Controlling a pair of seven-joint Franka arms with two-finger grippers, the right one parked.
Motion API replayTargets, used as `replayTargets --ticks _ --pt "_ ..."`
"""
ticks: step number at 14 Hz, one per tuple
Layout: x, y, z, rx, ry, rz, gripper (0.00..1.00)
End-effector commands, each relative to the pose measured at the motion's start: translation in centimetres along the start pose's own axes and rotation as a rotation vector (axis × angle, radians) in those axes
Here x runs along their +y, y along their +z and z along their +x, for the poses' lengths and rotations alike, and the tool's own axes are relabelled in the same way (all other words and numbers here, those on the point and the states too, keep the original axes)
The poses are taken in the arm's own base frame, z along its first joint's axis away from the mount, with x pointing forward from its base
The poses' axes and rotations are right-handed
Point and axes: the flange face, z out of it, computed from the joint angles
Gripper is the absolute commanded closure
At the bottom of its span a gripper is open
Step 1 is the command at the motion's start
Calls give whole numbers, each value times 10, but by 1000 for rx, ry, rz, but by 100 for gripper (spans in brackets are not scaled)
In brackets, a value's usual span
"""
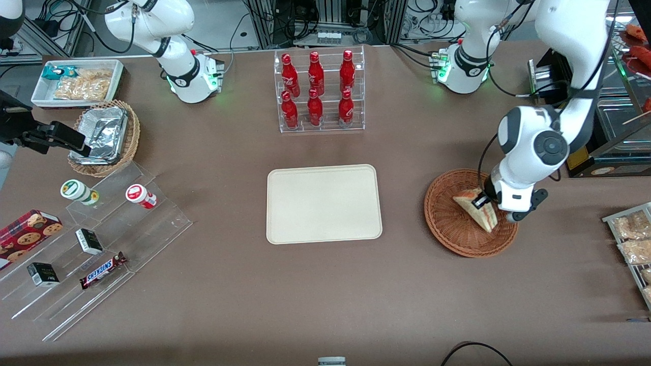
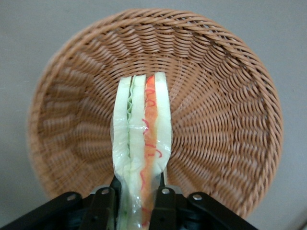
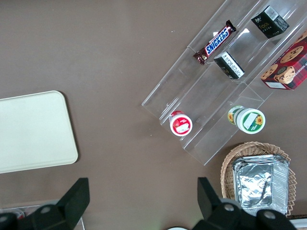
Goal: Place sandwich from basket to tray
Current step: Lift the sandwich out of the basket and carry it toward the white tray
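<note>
Grip state: gripper (image 2: pixel 135 203) is closed on the sandwich (image 2: pixel 141 143); both fingers (image 2: pixel 101 206) are pressed against the bread faces at one end of the wedge, w/ the filling stripe seen edge-on between them.

Sandwich pos: the wedge is held over the basket (image 2: pixel 230 120), inside its rim, cut edge facing the wrist cam. In the front view the sandwich (image 1: pixel 475 207) is seen low in the basket (image 1: pixel 447 231); whether it is lifted off the weave or touching it cannot be told.

Rel. to tool: the sandwich sticks out well past the fingertips, so only a short part is clamped; most of its length hangs unsupported ahead of the gripper (image 1: pixel 484 202).

Risk 1: slip or droop is judged likely if the arm is swung fast, since the bread is soft, wrapped in slick film and gripped near one end only.

Risk 2: squashing; layers could be pushed apart or filling squeezed out if the clamp is too hard.

Risk 3: the free end could be snagged on the basket rim if travel toward the tray (image 1: pixel 324 203) is begun before enough height is gained; the basket could be dragged along.

Risk 4: early release; the tray lies well apart from the basket, toward the parked arm's end, so a drop en route would be landed on the bare table (image 1: pixel 325 295).
</note>
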Motion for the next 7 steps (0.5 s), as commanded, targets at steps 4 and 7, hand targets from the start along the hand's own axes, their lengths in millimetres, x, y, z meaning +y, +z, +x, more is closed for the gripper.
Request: replayTargets --ticks 4,7 --pt "104 -131 -38 -40 169 38 93" --pt "194 -117 -104 -34 231 28 93"
